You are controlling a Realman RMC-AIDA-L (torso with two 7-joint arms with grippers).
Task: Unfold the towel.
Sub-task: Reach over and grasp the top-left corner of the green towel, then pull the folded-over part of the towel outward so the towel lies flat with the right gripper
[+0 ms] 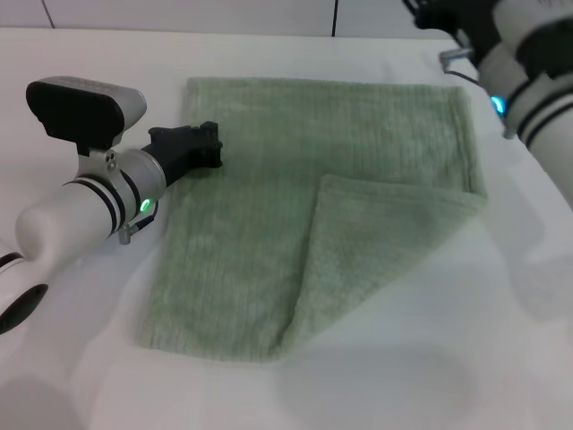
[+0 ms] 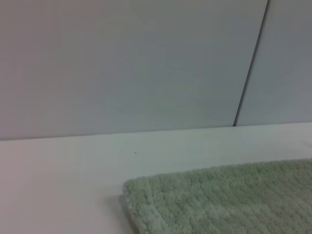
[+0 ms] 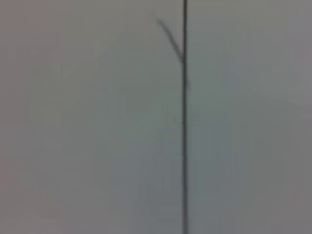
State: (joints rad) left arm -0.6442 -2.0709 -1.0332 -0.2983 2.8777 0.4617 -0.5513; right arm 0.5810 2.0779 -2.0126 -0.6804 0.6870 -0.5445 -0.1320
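The pale sage-green towel (image 1: 260,179) lies flat on the white table (image 1: 403,385). Its near right corner is folded back over the cloth as a triangular flap (image 1: 367,251). My left gripper (image 1: 204,148) sits low at the towel's left edge, near the far left corner, pointing across the cloth. The left wrist view shows only that far corner of the towel (image 2: 219,200) on the table. My right gripper (image 1: 430,13) is raised at the far right, beyond the towel's far right corner and partly out of the head view. The right wrist view shows only the wall.
A pale panelled wall (image 2: 146,63) with a dark vertical seam (image 2: 251,63) stands behind the table. Bare white tabletop surrounds the towel on all sides, widest at the front.
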